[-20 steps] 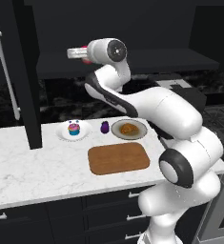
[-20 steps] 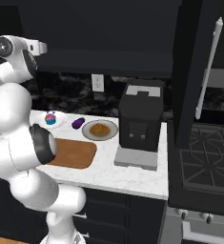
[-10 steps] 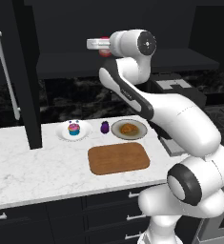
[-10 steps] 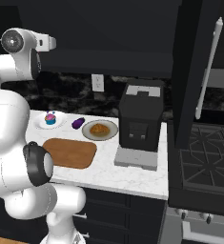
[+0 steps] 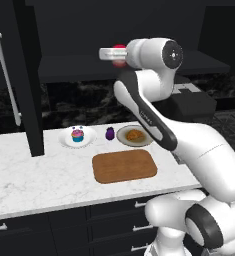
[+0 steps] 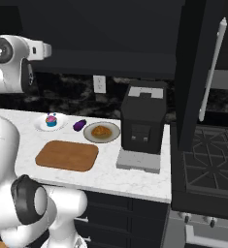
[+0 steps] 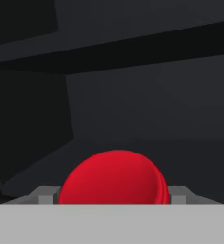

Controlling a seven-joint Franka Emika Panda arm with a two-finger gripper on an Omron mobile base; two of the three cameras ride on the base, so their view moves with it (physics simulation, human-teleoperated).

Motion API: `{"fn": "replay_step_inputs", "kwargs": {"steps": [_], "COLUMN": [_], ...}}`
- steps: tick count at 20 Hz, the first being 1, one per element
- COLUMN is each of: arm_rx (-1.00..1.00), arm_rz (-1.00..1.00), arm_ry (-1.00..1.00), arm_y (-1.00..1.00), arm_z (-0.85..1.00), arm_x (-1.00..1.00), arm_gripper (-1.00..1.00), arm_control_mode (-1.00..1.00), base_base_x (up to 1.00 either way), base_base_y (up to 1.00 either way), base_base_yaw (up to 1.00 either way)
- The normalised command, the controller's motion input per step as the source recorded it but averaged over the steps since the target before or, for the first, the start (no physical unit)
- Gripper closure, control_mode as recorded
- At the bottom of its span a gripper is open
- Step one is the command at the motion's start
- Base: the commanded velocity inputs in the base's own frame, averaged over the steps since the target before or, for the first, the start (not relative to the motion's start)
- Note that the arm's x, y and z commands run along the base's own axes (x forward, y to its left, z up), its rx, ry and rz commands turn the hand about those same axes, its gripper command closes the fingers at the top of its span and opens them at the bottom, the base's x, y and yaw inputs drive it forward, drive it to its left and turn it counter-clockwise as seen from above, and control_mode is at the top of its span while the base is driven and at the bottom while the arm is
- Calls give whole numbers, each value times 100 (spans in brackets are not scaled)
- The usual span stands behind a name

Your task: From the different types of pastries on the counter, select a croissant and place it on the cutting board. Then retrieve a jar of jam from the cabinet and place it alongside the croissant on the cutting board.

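Dark kitchen with a white marble-veined counter point(image 5: 34, 180) over dark drawers, and a black wall cabinet point(image 5: 24, 75) whose tall door carries a long silver handle point(image 5: 4, 70). The arm is raised to shelf height, with the gripper point(image 5: 105, 53) pointing level toward the cabinet interior. In the hand view the red jar of jam point(image 7: 114, 177) sits between the two finger tips, its rounded red body bulging past them; the grey fingers point(image 7: 45, 195) flank it on both sides, so the jaws pinch the jar. In the left base view the jar point(image 5: 119, 55) shows as a red shape at the gripper. Well below the jaws, on the counter, lies the bare wooden cutting board point(image 5: 124, 166). Behind the board, a plate point(image 5: 134, 136) bears the croissant point(image 5: 134, 134); a small dark purple object point(image 5: 109, 133) stands just beside that plate, and a second plate point(image 5: 77, 137) bears the cupcake point(image 5: 77, 135). In the right base view, a black coffee machine point(image 6: 143, 121) stands on the counter beside the croissant plate.
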Motion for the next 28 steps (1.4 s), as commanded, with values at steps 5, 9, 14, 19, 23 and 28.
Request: {"fn": "replay_step_inputs", "kwargs": {"steps": [5, 9, 14, 19, 23, 28], "arm_rx": [-1, 0, 0, -3, -10, -12], "arm_rz": [0, 0, -1, 0, 0, 0], "arm_ry": [0, 4, 6, 3, 0, 0], "arm_y": [-36, -32, -16, -28, -42, -35], "arm_z": [-1, -10, -68, -99, -100, -100], "arm_x": [-100, -100, -100, -78, -36, -35], "arm_gripper": [100, 100, 100, 100, 100, 100], "arm_control_mode": [-100, -100, -100, -100, -100, -100], "base_base_x": [0, 0, 0, 0, 0, 0], "base_base_y": [0, 0, 0, 0, 0, 0], "base_base_yaw": [0, 0, 0, 0, 0, 0]}}
